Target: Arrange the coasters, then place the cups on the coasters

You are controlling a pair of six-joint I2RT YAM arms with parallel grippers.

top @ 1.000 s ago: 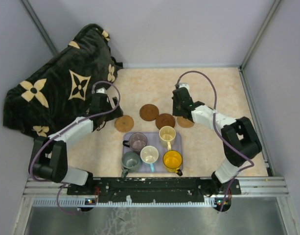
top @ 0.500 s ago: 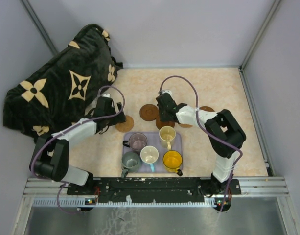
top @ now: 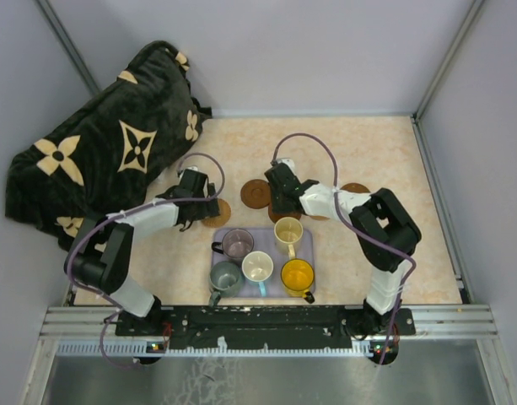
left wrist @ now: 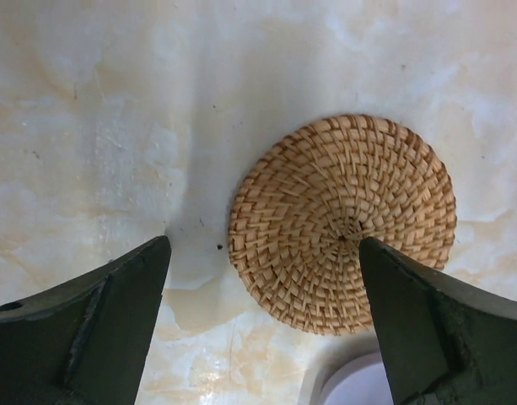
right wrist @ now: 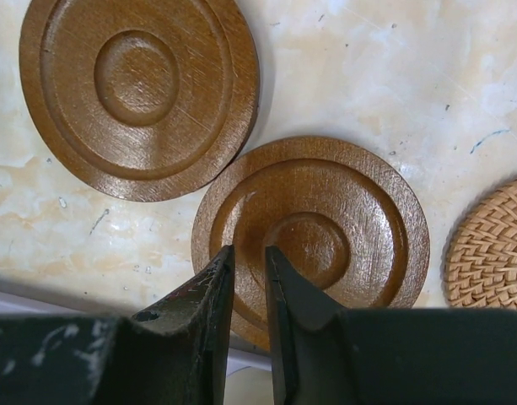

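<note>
Item: left gripper (left wrist: 262, 253), jaws at full spread, straddling a tan woven coaster (left wrist: 342, 224); judged poised to take it.
Item: right gripper (right wrist: 245, 257), jaws almost together and holding nothing, tips over a dark wooden coaster (right wrist: 325, 215), probably to nudge it into line. A second dark coaster (right wrist: 140, 84) lay at its 10 o'clock, another woven coaster (right wrist: 490, 245) at 3.
Item: five cups (top: 258, 267) stood on the lavender tray (top: 260, 234), at 6 o'clock of the discs.
No writing or brand legible.
</note>
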